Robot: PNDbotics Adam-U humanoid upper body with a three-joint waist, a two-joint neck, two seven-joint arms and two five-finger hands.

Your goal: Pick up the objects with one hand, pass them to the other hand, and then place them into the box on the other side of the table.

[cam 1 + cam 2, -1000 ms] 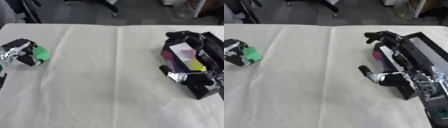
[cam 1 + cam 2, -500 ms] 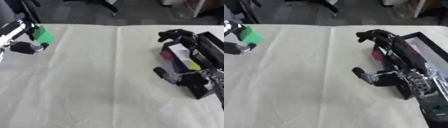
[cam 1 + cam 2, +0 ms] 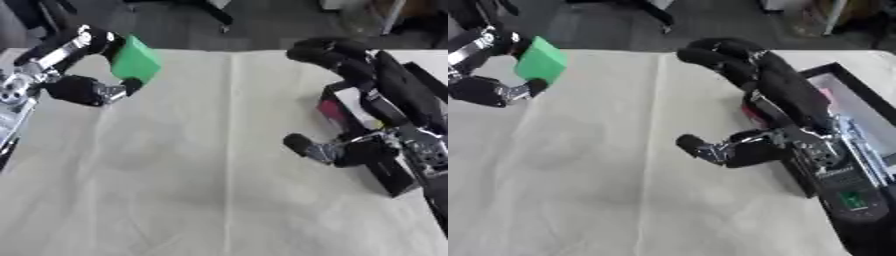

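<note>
A green block (image 3: 136,59) is held up above the table's left side, pinched between the fingers and thumb of my left hand (image 3: 80,75). My right hand (image 3: 776,105) hovers open over the right half of the table, fingers stretched toward the left and thumb (image 3: 702,147) spread below them. Behind that hand lies the black box (image 3: 846,107), with pink and yellow things partly showing in the left eye view (image 3: 332,111). The block and the right hand are well apart.
A cream cloth (image 3: 219,175) with a lengthwise crease covers the table. Chair legs and dark floor lie beyond the far edge.
My left hand has lifted the green block off the table and carried it up and toward the middle. My right hand has risen and reached leftward away from the box.
</note>
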